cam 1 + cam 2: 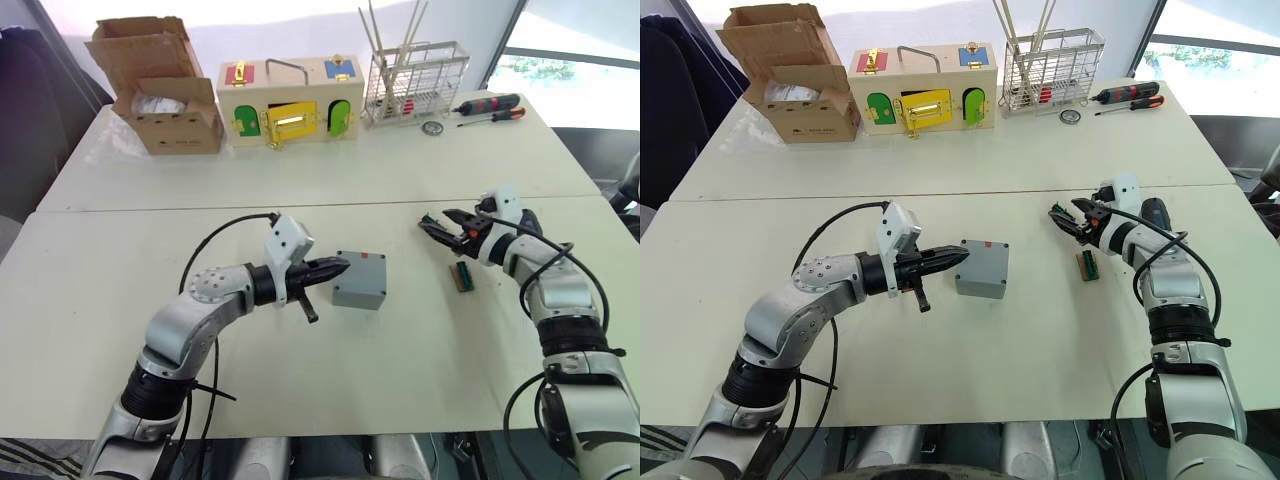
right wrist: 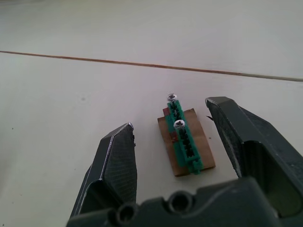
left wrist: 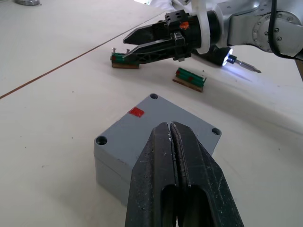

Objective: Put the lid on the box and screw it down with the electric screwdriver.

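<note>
The pale tabletop (image 1: pixel 120 300) is carrying the small deep grey plastic box (image 1: pixel 358 288) near its middle. The flat grey square lid (image 3: pixel 142 130), with a red mark on it, appears to be sitting on the box already, so the step in hand is probably fetching screws. The left gripper (image 1: pixel 340 267) is pressing its jaws together empty, tip at the box's left edge, perhaps steadying it. The right gripper (image 2: pixel 170 115) is hovering with jaws spread wide over a green screw holder on a brown base (image 2: pixel 185 142). A second holder (image 1: pixel 461 276) is lying nearby. Next, one small screw needs pinching out. The thick black electric screwdriver (image 3: pixel 239 62) is lying mostly hidden behind the right wrist, its tip glowing. The corner holes in view are looking empty, without screws.
</note>
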`<state>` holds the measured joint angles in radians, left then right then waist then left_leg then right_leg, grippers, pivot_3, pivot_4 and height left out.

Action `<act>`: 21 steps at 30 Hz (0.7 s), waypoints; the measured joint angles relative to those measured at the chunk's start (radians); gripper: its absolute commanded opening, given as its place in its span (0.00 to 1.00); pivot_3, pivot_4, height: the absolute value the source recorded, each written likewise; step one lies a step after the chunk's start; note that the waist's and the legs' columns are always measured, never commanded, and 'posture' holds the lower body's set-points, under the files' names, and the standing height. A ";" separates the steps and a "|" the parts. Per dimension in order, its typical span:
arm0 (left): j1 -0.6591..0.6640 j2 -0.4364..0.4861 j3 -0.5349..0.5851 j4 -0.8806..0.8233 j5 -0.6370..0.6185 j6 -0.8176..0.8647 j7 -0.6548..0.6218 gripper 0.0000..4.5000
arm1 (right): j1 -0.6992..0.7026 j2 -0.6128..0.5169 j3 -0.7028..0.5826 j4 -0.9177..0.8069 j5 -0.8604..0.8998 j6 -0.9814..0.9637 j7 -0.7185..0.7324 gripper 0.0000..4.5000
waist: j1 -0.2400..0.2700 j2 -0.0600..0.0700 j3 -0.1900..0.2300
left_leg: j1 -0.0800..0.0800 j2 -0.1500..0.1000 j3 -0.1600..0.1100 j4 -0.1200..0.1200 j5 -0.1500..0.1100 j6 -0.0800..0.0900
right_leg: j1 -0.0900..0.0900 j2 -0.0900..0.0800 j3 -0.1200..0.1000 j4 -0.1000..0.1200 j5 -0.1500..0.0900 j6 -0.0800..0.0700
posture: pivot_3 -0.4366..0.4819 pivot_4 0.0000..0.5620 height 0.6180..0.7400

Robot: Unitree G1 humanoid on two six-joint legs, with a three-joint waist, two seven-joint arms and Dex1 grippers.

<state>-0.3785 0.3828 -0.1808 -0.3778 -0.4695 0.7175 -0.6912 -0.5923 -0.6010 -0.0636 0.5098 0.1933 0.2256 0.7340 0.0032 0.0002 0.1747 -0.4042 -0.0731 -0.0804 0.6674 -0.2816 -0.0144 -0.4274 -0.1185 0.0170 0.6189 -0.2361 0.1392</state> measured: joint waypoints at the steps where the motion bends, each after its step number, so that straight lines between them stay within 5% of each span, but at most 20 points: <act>1: 0.005 0.006 0.000 0.000 0.000 0.000 0.000 0.00 | -0.002 0.003 0.001 0.013 -0.005 -0.005 -0.001 0.51 | 0.000 0.000 0.000 | 0.000 0.000 0.000 0.000 0.000 0.000 | 0.000 0.000 0.000 0.000 0.000 0.000 | 0.48 0.27 0.95; 2: 0.008 0.008 0.000 0.000 0.000 0.000 0.000 0.00 | -0.006 0.005 0.001 0.023 -0.007 -0.008 -0.001 0.48 | 0.000 0.000 0.000 | 0.000 0.000 0.000 0.000 0.000 0.000 | 0.000 0.000 0.000 0.000 0.000 0.000 | 0.48 0.27 0.95; 6: 0.011 0.007 0.000 -0.011 0.000 0.000 0.002 0.00 | -0.020 0.006 0.000 0.045 -0.018 -0.022 -0.007 0.06 | 0.000 0.000 0.000 | 0.000 0.000 0.000 0.000 0.000 0.000 | 0.000 0.000 0.000 0.000 0.000 0.000 | 0.48 0.27 0.95; 7: 0.011 0.007 0.000 -0.015 0.000 0.000 0.003 0.00 | -0.021 0.008 -0.001 0.045 -0.017 -0.027 -0.008 0.03 | 0.000 0.000 0.000 | 0.000 0.000 0.000 0.000 0.000 0.000 | 0.000 0.000 0.000 0.000 0.000 0.000 | 0.48 0.27 0.95; 21: 0.014 0.008 -0.004 -0.018 0.003 0.000 0.003 0.00 | -0.019 0.019 -0.026 0.038 -0.008 -0.011 -0.016 0.03 | -0.001 0.000 0.000 | 0.000 0.000 0.000 0.000 0.000 0.000 | 0.000 0.000 0.000 0.000 0.000 0.000 | 0.48 0.27 0.95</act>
<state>-0.3648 0.3909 -0.1848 -0.3955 -0.4665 0.7174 -0.6884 -0.6115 -0.5815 -0.0899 0.5474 0.1851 0.2142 0.7176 0.0018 0.0003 0.1746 -0.4042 -0.0731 -0.0806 0.6674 -0.2815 -0.0145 -0.4274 -0.1185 0.0171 0.6190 -0.2362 0.1392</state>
